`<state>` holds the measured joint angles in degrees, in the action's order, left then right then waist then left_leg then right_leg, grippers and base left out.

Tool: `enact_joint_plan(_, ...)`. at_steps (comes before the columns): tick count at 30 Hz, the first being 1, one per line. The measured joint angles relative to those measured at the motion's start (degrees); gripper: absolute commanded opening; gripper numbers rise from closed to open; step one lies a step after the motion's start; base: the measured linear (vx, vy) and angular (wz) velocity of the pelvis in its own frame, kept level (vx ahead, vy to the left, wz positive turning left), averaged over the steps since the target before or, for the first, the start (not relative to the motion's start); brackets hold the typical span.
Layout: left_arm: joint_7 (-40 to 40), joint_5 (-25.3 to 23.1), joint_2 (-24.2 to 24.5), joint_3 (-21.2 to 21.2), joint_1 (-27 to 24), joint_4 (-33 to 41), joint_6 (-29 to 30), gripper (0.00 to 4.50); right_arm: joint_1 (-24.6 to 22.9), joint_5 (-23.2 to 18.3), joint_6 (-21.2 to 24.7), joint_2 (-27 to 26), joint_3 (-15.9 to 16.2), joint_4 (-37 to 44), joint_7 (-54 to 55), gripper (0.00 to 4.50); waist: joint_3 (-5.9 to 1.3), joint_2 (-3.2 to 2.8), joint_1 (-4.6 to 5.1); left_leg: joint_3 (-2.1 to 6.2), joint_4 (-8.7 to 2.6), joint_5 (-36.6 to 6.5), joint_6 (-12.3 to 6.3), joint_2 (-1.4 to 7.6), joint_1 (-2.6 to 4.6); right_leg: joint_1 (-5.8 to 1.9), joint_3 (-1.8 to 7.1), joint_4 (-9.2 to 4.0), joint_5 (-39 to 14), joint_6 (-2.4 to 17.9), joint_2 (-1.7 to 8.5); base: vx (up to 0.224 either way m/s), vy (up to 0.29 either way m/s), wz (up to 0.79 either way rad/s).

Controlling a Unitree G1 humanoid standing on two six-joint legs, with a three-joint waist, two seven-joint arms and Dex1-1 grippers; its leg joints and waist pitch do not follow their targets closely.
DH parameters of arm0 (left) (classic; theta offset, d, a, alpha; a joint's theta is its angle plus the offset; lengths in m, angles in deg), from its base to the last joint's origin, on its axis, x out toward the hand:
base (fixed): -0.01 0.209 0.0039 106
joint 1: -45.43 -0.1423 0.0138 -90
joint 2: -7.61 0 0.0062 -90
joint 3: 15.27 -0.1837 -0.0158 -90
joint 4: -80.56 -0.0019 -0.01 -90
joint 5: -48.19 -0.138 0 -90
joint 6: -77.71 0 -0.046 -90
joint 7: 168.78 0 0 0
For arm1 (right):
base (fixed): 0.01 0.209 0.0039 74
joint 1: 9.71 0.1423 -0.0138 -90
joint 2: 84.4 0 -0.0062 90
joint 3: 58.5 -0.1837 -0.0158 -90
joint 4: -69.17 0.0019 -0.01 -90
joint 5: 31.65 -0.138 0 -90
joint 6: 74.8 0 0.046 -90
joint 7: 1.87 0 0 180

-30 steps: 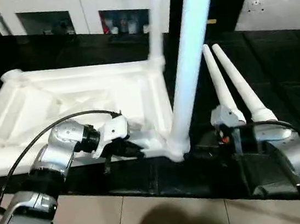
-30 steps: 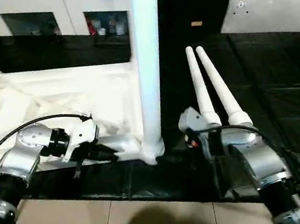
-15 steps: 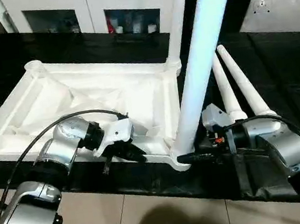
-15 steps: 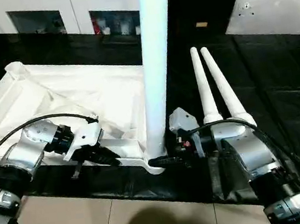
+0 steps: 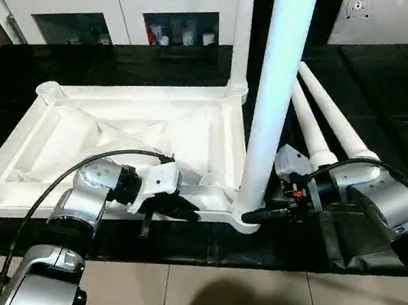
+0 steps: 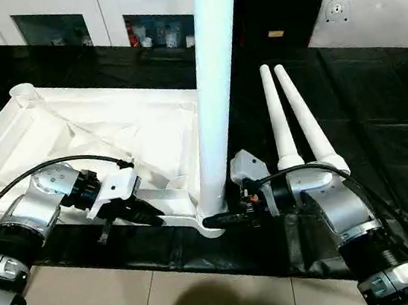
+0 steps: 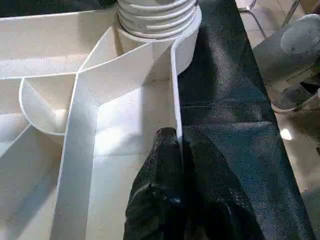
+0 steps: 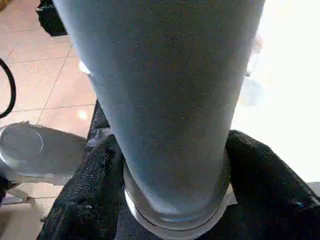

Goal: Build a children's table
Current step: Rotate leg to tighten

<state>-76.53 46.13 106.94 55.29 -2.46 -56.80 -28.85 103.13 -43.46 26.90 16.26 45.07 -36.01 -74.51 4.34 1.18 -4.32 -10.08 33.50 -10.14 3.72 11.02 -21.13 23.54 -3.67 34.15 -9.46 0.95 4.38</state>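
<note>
Upturned white table top (image 5: 133,132) lying on black cloth (image 5: 378,99). Left gripper (image 7: 178,137) pinched shut on near rim (image 7: 174,90). Right gripper (image 8: 170,165) closed around base of upright leg (image 6: 214,83) in near corner socket (image 5: 246,214). Two loose legs (image 6: 293,114) just beside.

Upturned tabletop (image 5: 111,134) left, leg (image 5: 272,98) upright in near corner, two spare legs (image 5: 327,117) right

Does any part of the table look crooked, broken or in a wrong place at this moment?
Nothing stands out. The table top lies underside up, with two legs standing in its corner sockets. Two spare legs lie side by side on the black mat. No damage shows.
</note>
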Motion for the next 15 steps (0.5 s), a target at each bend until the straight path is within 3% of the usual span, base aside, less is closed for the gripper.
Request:
enact_joint_plan(3,1.20,0.21,-0.33,0.78,-0.41,0.65,2.82,0.00,-0.51,-0.03,1.94,-1.29,-0.77,0.50,2.27,2.69,-0.01,-0.02,0.10,0.00,0.00,0.01,0.02,0.02,0.18,-0.17,-0.01,0.01,0.01,0.01,0.00,0.000,0.000,0.00)
enact_joint_plan(7,6.68,0.19,-0.40,3.15,-3.25,5.46,10.47,0.00,-2.93,0.09,5.09,-6.20,-3.58,2.01,11.21,2.68,-0.01,-0.01,1.01,0.01,0.02,0.01,0.03,0.01,0.27,-0.23,0.01,0.00,-0.10,-0.18,0.00,0.000,0.000,0.00)
enact_joint_plan(11,14.98,0.20,-2.54,6.01,-6.47,11.56,20.20,0.00,-4.15,0.91,8.14,-13.19,-7.83,2.30,25.47,2.68,-0.02,-0.02,2.83,0.01,0.07,0.03,0.06,-0.03,0.38,-0.24,0.03,-0.11,-0.13,-0.23,0.00,0.000,0.000,0.00)
enact_joint_plan(15,23.47,-0.19,-5.68,7.58,-8.84,16.66,27.40,0.00,-3.17,2.70,9.64,-19.83,-11.07,1.19,38.12,2.67,-0.04,-0.04,3.92,0.03,0.02,0.02,0.06,-0.05,0.54,-0.26,0.02,-0.15,-0.15,-0.26,0.00,0.000,0.000,0.00)
